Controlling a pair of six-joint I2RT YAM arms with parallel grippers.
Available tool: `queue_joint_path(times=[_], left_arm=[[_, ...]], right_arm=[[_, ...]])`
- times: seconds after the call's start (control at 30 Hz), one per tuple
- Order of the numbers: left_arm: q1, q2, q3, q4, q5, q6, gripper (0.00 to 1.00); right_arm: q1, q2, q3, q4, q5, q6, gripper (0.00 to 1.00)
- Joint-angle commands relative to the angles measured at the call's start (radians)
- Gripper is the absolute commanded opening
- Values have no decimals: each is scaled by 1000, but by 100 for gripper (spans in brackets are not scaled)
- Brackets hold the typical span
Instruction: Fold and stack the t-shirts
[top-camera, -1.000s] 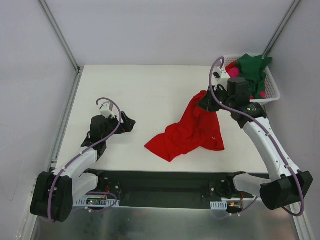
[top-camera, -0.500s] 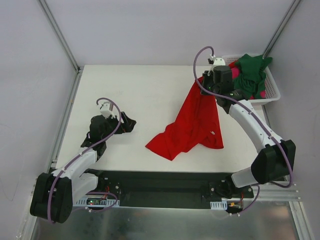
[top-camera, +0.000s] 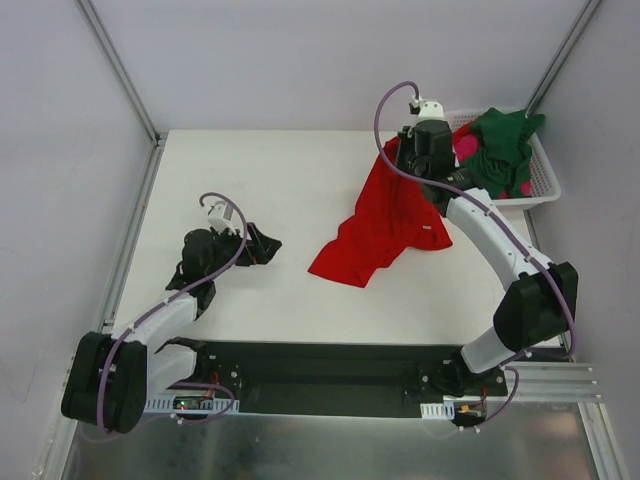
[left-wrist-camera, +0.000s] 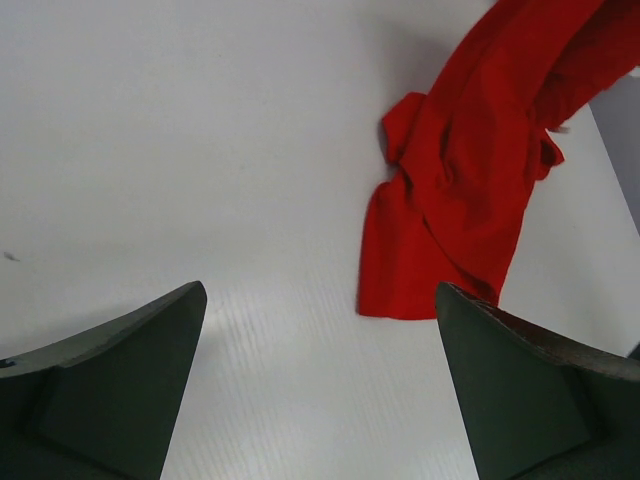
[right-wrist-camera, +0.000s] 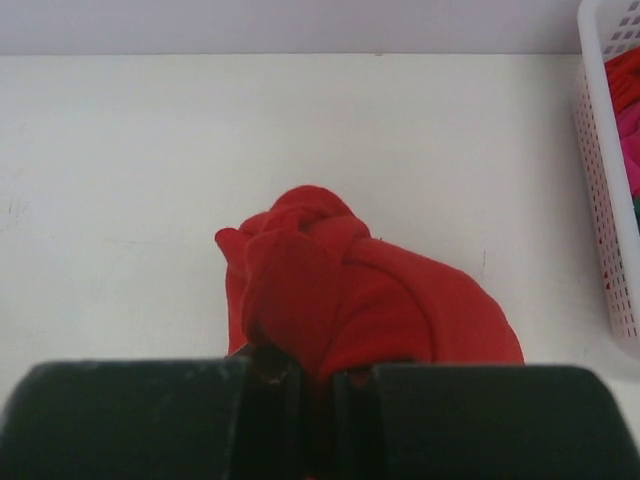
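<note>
surveying the work surface: a white matt table (top-camera: 290, 180) is enclosed by pale grey walls (top-camera: 330, 60) at the back and on both sides. slanted metal struts (top-camera: 118, 68) rise at the two far corners. a black base rail (top-camera: 320, 368) runs along the near edge, where both arms are mounted.

the red shirt (top-camera: 385, 225) lies right of centre. its upper end is raised off the table and pinched by the right gripper (top-camera: 398, 158), whose fingers are clamped tight on a bunched fold of the cloth. the rest drapes down and spreads crumpled on the table, its lowest corner pointing near-left.

the white basket (top-camera: 545, 178) sits in the far right corner, close to the right edge and just beside the right gripper. the green shirt (top-camera: 500, 140) is heaped in it and spills over the rim. the pink shirt (top-camera: 466, 143) shows under it at the basket's left end. neither is folded.

the left gripper (top-camera: 262, 247) is low over the left half of the table, fingers spread wide apart and holding nothing. it points toward the red shirt and is well apart from it.

bare table shows across the far left, between the left gripper and the red shirt, and along the near strip in front of the shirt. on the right, only a narrow margin separates the shirt from the basket and the table edge.
</note>
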Motion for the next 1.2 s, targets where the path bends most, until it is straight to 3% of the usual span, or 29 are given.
queue_joint_path(times=[0.0,0.27,0.4,0.57,0.73,1.17], left_arm=[[-37,122,18,216,148,-92,99],[-114,530,100,714,240,-334,99],[-146,688,166,884,260,-452,99],[-221,733,292,731,233,-361,99],[-287,732,442,412,187,-177,99],[-333,840,587,188,125,-41,99]], right_arm=[[9,-70,-38,38,13,-12,2],[9,-136,-107,-6,4,-18,1],[9,-161,-127,-25,5,-21,1],[9,-200,-158,-32,12,-20,1],[10,-236,-199,-37,21,-15,1],[10,-311,-233,-55,41,-17,1]])
